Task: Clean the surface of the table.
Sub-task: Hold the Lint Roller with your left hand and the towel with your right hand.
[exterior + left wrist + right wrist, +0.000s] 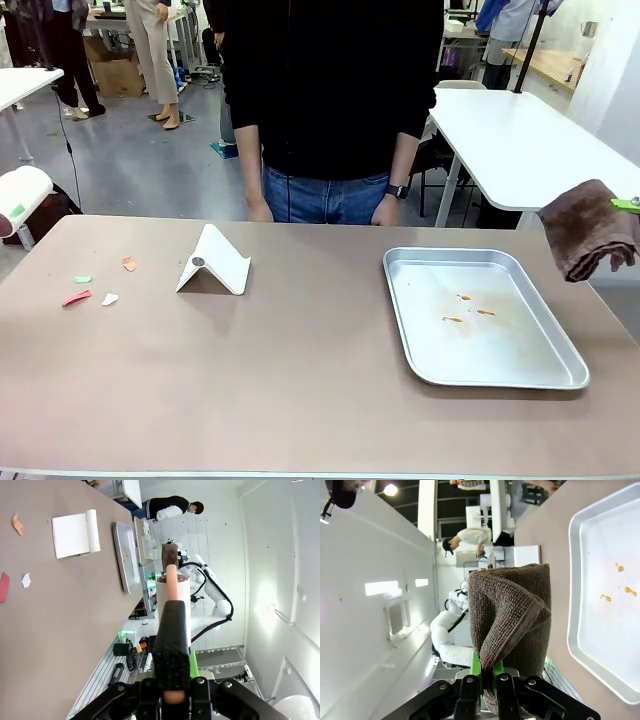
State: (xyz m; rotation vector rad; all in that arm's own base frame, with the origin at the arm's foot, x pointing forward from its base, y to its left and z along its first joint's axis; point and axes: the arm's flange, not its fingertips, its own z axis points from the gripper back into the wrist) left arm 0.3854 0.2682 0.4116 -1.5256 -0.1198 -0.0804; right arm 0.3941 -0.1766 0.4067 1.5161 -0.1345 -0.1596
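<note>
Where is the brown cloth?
In the front view, far right: the cloth hangs from the right gripper, in the air to the right of the tray.

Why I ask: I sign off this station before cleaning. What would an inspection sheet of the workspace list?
Surface: tan table, paper scraps near its left end.
Job's things: brown cloth and white roller, both held in grippers.
Clutter: white folded stand; metal tray with orange specks.
Grippers: left gripper shut on the roller's black handle; right gripper shut on the cloth.
Cables: black cable looping along the right arm.
Surroundings: person standing at the far edge; white-topped table behind.
</note>
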